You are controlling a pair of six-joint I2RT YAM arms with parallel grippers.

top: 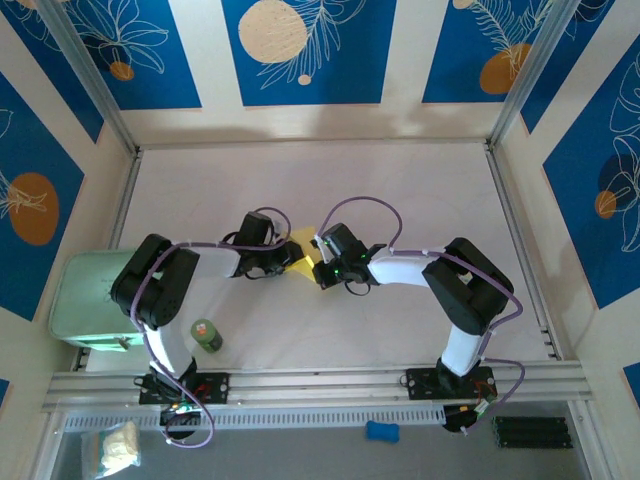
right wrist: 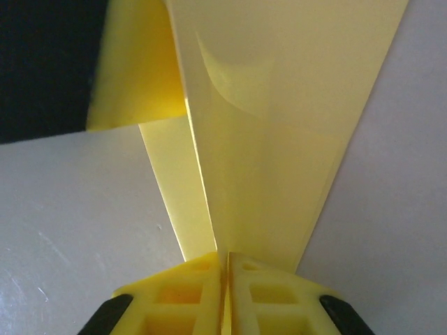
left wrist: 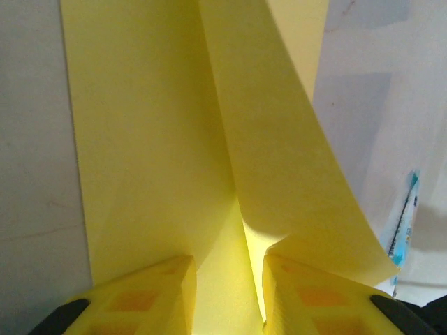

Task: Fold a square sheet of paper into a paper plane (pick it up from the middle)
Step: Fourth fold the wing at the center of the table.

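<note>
Right claw [right wrist: 223,264], nearest its wrist camera: yellow fingers [right wrist: 181,293] pressed together to a hairline slit, clenched on a creased fold of the sheet of paper [right wrist: 279,139]. Beyond the pinch the pale-yellow sheet rises as a broad panel, with a second flap folded off to the left above the white table [right wrist: 63,202].

Left claw [left wrist: 229,269]: jaws stand apart, released. A raised fold of the sheet runs up out of the gap, and its flap curls over the finger on the right of that view. A small blue-green packet [left wrist: 404,223] lies on the table beyond that flap.

From above, both claws meet nearly tip to tip at mid-table with the sheet between them — largely hidden by the wrists. A mint-green box [top: 85,300] sits at the left edge of the table, and a small green container [top: 207,335] stands near the left arm's base.
</note>
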